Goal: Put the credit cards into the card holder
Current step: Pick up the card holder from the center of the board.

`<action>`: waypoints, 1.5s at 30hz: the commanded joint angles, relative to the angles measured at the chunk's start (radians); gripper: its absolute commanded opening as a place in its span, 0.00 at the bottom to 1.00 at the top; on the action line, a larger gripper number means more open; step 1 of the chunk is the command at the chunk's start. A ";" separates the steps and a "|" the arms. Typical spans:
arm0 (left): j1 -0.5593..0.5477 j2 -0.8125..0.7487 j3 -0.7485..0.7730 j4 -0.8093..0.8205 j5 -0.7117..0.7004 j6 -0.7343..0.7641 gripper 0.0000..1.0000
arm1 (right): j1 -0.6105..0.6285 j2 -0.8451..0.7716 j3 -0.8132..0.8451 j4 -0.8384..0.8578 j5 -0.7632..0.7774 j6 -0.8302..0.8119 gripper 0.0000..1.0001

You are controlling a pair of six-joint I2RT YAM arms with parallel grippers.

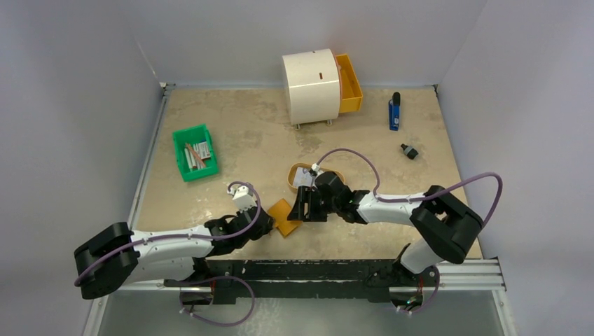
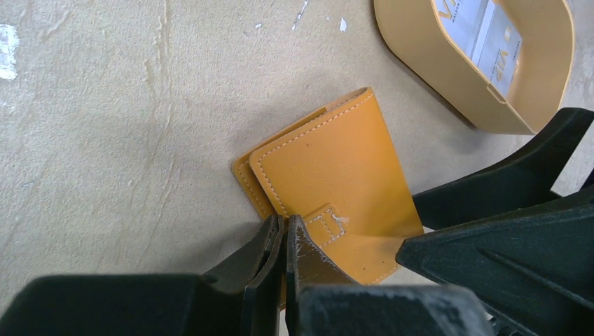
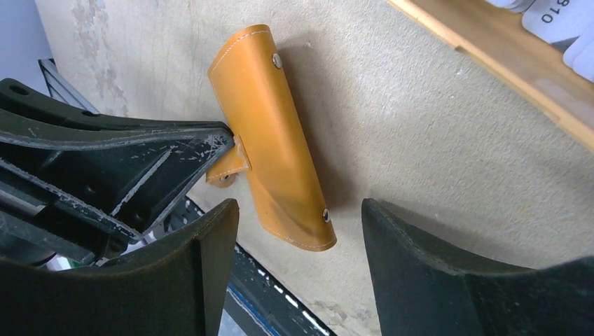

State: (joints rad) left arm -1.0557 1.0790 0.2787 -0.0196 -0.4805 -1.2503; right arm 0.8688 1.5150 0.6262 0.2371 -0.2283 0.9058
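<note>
- The flat orange-tan leather folding card holder lies on the beige counter near its near edge, about midway across, between the two arms.
- The left gripper comes in from the left. Its fingers are pressed together on the card holder's small stitched strap tab. I read that pinch as an anchor, to stop the card holder sliding or to draw its flap back.
- The right gripper hangs just over the card holder from the right with its fingers spread wide, one on each side of the folded body and holding nothing. It looks poised to help open the card holder or to take hold of its free side.
- The card holder looks folded over, its layers only slightly parted at the left edge, so no pocket is open for a card yet.
- The pale white credit cards with bluish print lie inside the oval tan tray with a raised rim, just beyond the card holder on its far right side. Neither arm touches them.
- Opening the card holder seems to be the step in hand, and no card has gone in yet.
</note>
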 commanded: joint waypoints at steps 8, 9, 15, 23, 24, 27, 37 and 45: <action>0.003 0.051 -0.034 -0.170 -0.012 -0.016 0.00 | -0.042 0.045 -0.028 0.140 -0.071 -0.002 0.68; 0.003 0.052 -0.033 -0.171 -0.012 -0.017 0.00 | -0.049 0.047 -0.036 0.157 -0.083 0.002 0.68; 0.003 0.066 -0.032 -0.174 -0.010 -0.021 0.00 | -0.060 0.073 -0.043 0.210 -0.140 -0.014 0.67; 0.002 0.084 -0.024 -0.181 -0.016 -0.028 0.00 | -0.060 0.125 -0.013 0.252 -0.198 -0.042 0.63; 0.002 0.084 -0.025 -0.182 -0.016 -0.030 0.00 | -0.060 0.128 -0.016 0.264 -0.206 -0.038 0.62; 0.003 0.082 -0.029 -0.182 -0.017 -0.034 0.00 | -0.060 0.140 -0.027 0.296 -0.229 -0.025 0.61; 0.002 0.092 -0.030 -0.190 -0.016 -0.050 0.00 | -0.049 0.176 -0.041 0.394 -0.285 0.033 0.54; 0.002 0.104 -0.026 -0.190 -0.020 -0.051 0.00 | -0.045 0.158 -0.147 0.495 -0.285 0.107 0.49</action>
State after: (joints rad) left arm -1.0561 1.1259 0.2916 -0.0162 -0.4992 -1.3254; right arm 0.8158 1.6913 0.5362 0.6521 -0.4828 0.9501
